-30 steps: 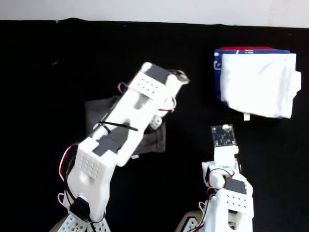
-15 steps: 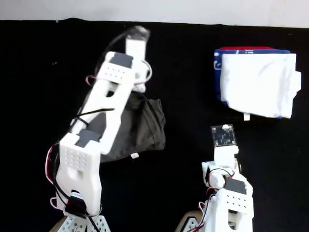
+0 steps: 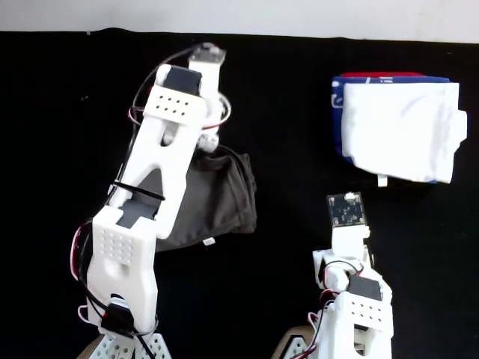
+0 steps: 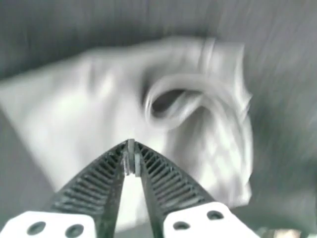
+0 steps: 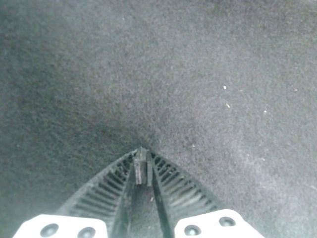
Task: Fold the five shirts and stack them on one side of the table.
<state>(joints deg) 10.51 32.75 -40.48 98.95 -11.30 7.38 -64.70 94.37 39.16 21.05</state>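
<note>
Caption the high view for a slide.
Left arm stretched over a dark shirt; right arm folded at its base; folded shirts stacked at the table's right, white on top.

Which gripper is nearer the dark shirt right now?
Left. The left gripper hangs over the dark shirt, near its far edge; the right gripper sits over bare table, well apart from it.

Left arm (image 3: 161, 172) stretched out over the black bench (image 3: 67, 134), covering part of a bunched dark grey shirt (image 3: 221, 202), wrist end beyond the shirt's far edge. Right arm (image 3: 350, 292) tucked at the near edge, well apart. Far right: folded stack, white shirt (image 3: 400, 131) on top, blue shirt (image 3: 337, 93) edge beneath, red shirt (image 3: 382, 75) sliver at the back.
</note>
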